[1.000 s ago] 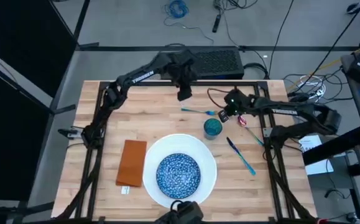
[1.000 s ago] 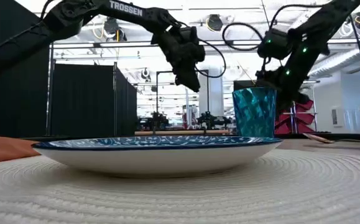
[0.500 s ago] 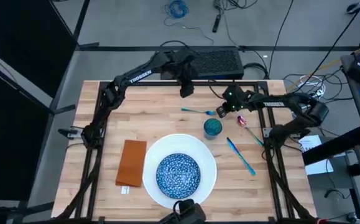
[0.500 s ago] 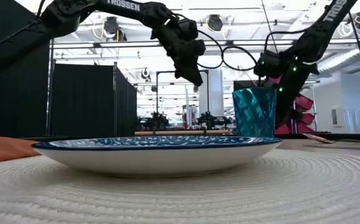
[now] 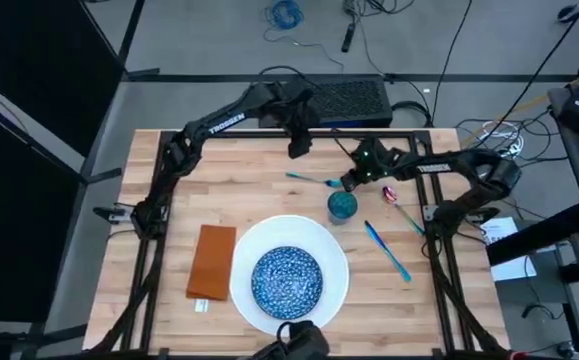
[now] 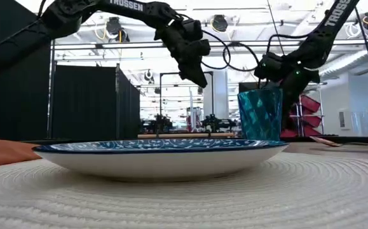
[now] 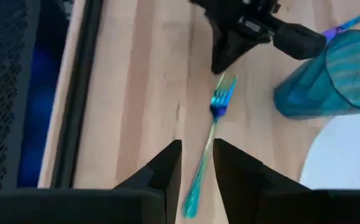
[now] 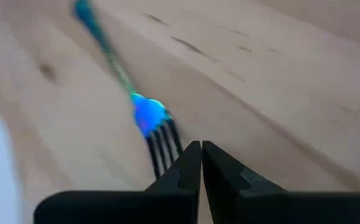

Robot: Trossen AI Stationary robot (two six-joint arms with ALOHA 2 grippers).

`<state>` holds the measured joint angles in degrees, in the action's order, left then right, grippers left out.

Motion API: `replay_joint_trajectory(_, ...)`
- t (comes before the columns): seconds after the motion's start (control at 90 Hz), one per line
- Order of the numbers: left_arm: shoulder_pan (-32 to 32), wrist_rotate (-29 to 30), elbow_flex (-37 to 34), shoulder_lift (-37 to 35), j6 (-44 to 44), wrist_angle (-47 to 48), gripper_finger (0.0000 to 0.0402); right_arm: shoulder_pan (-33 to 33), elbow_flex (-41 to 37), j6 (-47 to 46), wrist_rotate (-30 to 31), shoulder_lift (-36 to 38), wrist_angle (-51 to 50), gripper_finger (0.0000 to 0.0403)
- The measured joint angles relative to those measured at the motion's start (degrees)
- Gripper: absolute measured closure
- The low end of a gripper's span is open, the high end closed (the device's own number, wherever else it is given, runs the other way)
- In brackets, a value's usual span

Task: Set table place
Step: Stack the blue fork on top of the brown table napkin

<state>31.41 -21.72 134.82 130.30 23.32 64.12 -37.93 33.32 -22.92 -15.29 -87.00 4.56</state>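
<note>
A slim teal fork (image 5: 314,179) lies flat on the wood table (image 5: 169,200), behind the teal cup (image 5: 342,204). My right gripper (image 5: 352,181) is shut and low over the table, its tip right at the fork's tines (image 8: 163,148). My left gripper (image 5: 297,148) hangs open in the air near the far edge, with the fork (image 7: 207,146) showing below its fingers. The white placemat (image 5: 331,250) holds the blue speckled plate (image 5: 287,279). The orange-brown napkin (image 5: 212,261) lies flat to its left. My right gripper comes slanting down from the table's right, its shut fingertips (image 8: 192,155) beside the fork's tines (image 7: 227,84). I cannot tell whether they touch the tines. The fork lies flat on the table.
A teal knife (image 5: 387,250) and a spoon (image 5: 401,206) lie on the table right of the plate and cup. A black box (image 5: 349,100) sits beyond the far edge. Bare wood shows on the left half of the table.
My right gripper has gone toward the table's left and down, from beside the spoon to the fork's tines. My left gripper has risen a little near the far edge.
</note>
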Motion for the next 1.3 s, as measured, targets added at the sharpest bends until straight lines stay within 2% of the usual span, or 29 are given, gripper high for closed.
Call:
replay_joint_trajectory(0.133,1.01,-0.74,0.0,-1.36,0.46,0.76,0.0324,0.24,0.07,-1.46,-7.18,-0.02,6.08,0.0403)
replay_joint_trajectory(0.189,1.48,-0.71,0.0,-2.05,0.54,1.3,0.0324,0.12,0.07,-1.5,-8.28,0.19,7.32,0.0403)
replay_joint_trajectory(0.356,1.8,-1.06,0.0,-2.25,1.08,2.47,0.0324,-2.11,1.9,0.94,-3.02,1.65,4.74,0.0403)
replay_joint_trajectory(0.533,1.35,-2.8,-2.25,-1.04,2.47,0.75,0.0324,-3.1,5.44,3.97,-2.81,5.12,1.13,0.0403)
replay_joint_trajectory(0.822,-3.7,-2.57,-13.24,-0.68,2.74,-20.25,0.0324,-3.14,8.68,6.61,-0.94,20.66,-8.66,0.0403)
replay_joint_trajectory(0.922,-5.87,-2.05,-15.51,-0.66,3.08,-22.91,0.0324,-3.12,8.68,5.37,-0.96,26.32,-12.57,0.0399)
replay_joint_trajectory(1.1,-6.78,-0.14,-18.88,0.24,4.11,-23.24,0.0324,-2.45,8.68,2.3,-0.94,33.59,-20.4,0.0352)
replay_joint_trajectory(1.222,-5.82,-0.24,-20.63,1.03,3.96,-21.25,0.0324,-1.77,8.68,-0.89,1.31,35.9,-20.77,0.0307)
replay_joint_trajectory(1.3,-5.43,-0.68,-20.61,0.9,1.47,-21.02,0.0324,-1.27,8.68,-1.74,1.82,36.15,-19.65,0.0293)
